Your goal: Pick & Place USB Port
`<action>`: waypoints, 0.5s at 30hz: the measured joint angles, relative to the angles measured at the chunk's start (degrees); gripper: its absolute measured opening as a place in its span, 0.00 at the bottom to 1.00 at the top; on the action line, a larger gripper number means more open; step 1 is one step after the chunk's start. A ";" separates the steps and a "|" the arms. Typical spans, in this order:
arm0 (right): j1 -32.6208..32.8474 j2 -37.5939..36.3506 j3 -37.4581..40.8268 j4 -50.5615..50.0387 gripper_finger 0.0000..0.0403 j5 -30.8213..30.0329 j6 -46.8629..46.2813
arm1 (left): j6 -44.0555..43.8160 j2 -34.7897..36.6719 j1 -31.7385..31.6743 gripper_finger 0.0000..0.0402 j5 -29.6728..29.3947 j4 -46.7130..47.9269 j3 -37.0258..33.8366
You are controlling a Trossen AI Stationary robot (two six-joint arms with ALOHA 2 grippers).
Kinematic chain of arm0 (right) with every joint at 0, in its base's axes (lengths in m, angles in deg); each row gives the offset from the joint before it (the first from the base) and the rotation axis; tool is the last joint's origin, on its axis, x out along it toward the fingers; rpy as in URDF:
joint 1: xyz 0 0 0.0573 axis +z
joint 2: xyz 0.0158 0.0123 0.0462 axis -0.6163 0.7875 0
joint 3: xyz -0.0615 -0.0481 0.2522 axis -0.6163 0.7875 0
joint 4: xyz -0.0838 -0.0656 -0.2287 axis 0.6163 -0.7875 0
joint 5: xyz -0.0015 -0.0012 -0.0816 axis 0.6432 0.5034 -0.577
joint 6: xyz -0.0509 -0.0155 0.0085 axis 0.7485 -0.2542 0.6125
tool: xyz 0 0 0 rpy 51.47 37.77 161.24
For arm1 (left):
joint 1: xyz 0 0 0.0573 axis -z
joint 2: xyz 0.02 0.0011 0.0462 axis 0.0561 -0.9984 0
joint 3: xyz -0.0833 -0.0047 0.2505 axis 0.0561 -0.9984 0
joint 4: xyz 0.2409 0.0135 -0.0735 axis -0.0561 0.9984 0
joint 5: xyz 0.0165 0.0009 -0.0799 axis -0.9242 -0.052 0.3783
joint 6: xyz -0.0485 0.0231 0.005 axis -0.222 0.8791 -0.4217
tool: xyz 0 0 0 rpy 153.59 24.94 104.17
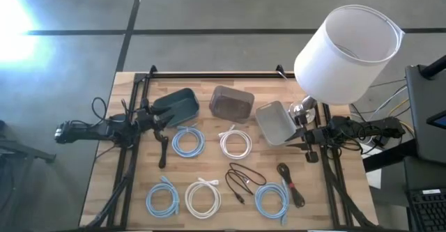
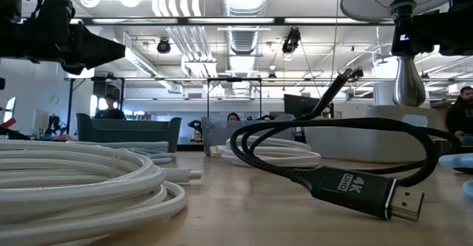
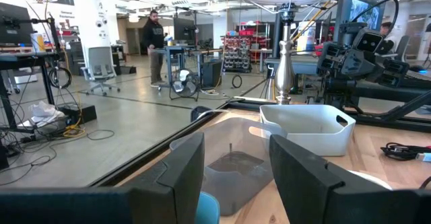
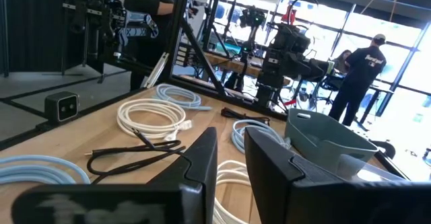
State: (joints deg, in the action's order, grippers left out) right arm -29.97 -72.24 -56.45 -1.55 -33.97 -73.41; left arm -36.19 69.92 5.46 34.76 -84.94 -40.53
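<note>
Lampshade (image 1: 347, 51) hides the table corner; both end effectors (image 3: 236, 177) (image 4: 232, 167) gape, empty.

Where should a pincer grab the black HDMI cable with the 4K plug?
Grip the black HDMI cable by its rigid plug, coming from above with the fingers across its narrow sides. The plug lies flat on the wooden table, and the cord behind it is limp.

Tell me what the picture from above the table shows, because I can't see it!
A wooden table holds coiled cables: three blue, two white, two black. Behind them stand three bins: dark, brown, grey. The left gripper and right gripper wait open at either side, and a white lampshade looms right.
</note>
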 joint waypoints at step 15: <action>-0.02 0.00 0.00 0.00 0.21 -0.02 0.00 | 0.00 -0.02 0.00 0.43 0.00 0.00 0.00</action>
State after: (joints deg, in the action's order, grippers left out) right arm -29.99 -72.23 -56.45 -1.55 -33.99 -73.41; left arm -36.19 69.90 5.46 34.76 -84.94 -40.53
